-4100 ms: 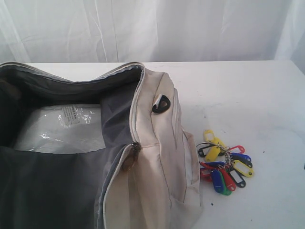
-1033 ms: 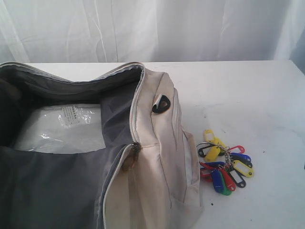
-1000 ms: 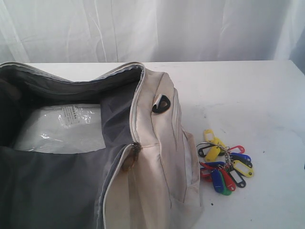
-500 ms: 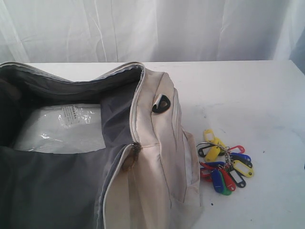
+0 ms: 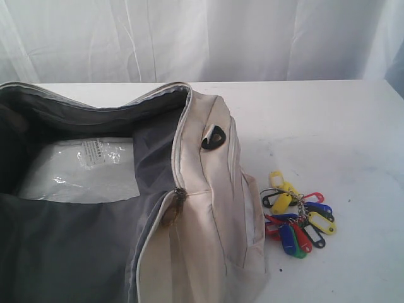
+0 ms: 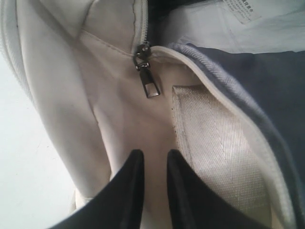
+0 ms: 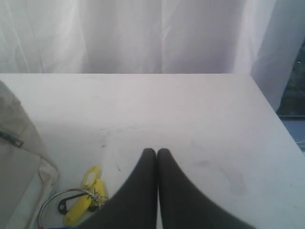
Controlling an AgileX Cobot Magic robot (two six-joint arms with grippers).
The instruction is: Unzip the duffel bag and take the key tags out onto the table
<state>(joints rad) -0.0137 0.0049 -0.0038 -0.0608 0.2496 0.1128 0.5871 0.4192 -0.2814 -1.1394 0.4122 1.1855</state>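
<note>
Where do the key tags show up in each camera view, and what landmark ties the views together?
Exterior view: the key tags lie on the table, just right of the duffel bag.
Left wrist view: not in it.
Right wrist view: yellow and black ones show between the shut right pincer and the bag's edge.
Shared landmark: the duffel bag's cream end, seen in all three.

Lab-like booth: white curtains (image 5: pixel 189 38), table (image 5: pixel 328 120)
</note>
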